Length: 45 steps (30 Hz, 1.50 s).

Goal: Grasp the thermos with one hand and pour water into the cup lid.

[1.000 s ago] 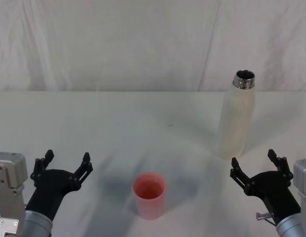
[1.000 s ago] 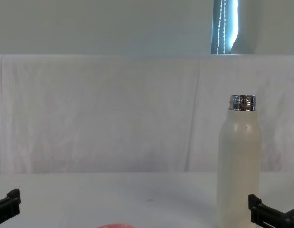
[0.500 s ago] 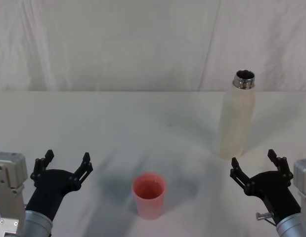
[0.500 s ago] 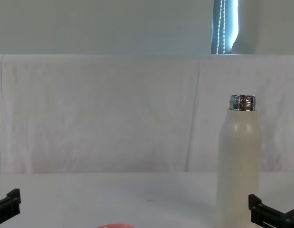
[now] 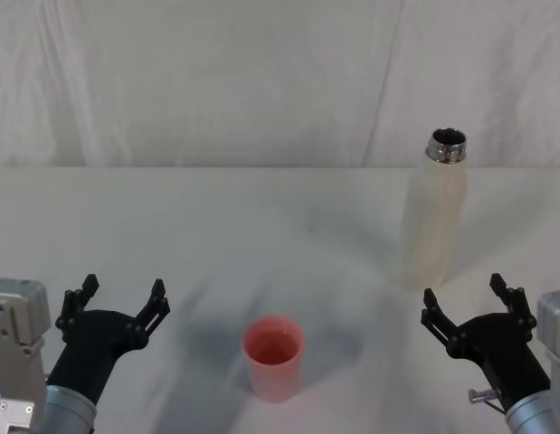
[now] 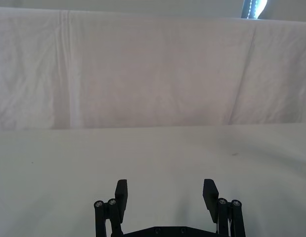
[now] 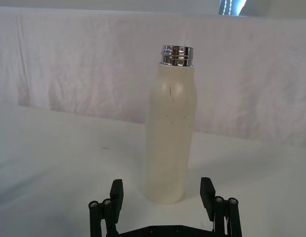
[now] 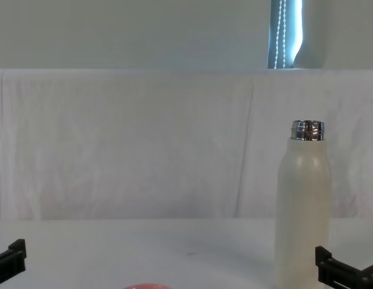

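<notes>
The cream-white thermos stands upright on the right of the table, its steel neck uncapped; it also rises in the chest view and the right wrist view. The pink-red cup lid sits near the front centre, and its rim peeks in at the chest view's lower edge. My right gripper is open, just in front of the thermos, with nothing between its fingers. My left gripper is open at the front left, apart from the cup lid.
A white cloth hangs as a backdrop behind the table. Bare tabletop lies between the cup lid and the thermos.
</notes>
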{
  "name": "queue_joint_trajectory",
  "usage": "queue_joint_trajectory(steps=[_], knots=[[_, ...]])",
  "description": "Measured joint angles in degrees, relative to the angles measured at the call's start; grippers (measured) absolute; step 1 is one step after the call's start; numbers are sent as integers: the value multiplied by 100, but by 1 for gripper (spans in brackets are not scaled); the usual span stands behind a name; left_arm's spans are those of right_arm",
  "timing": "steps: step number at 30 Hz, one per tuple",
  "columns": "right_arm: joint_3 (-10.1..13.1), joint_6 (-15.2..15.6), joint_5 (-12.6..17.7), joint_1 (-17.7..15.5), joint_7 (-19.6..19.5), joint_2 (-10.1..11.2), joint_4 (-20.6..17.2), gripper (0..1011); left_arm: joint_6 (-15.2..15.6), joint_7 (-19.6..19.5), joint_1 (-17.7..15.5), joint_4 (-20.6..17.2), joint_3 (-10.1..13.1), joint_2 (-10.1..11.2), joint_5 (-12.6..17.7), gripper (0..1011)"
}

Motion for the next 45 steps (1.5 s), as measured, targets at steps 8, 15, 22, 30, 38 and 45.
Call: queue_joint_trajectory(steps=[8, 15, 22, 30, 38, 45], knots=[[0, 0, 0, 0, 0, 0, 0, 1001, 0, 0, 0, 0, 0, 0, 0, 1001], [0, 0, 0, 0, 0, 0, 0, 1001, 0, 0, 0, 0, 0, 0, 0, 1001], [0, 0, 0, 0, 0, 0, 0, 1001, 0, 0, 0, 0, 0, 0, 0, 1001], [0, 0, 0, 0, 0, 0, 0, 1001, 0, 0, 0, 0, 0, 0, 0, 1001], [0, 0, 0, 0, 0, 0, 0, 1001, 0, 0, 0, 0, 0, 0, 0, 1001], [0, 0, 0, 0, 0, 0, 0, 1001, 0, 0, 0, 0, 0, 0, 0, 1001]])
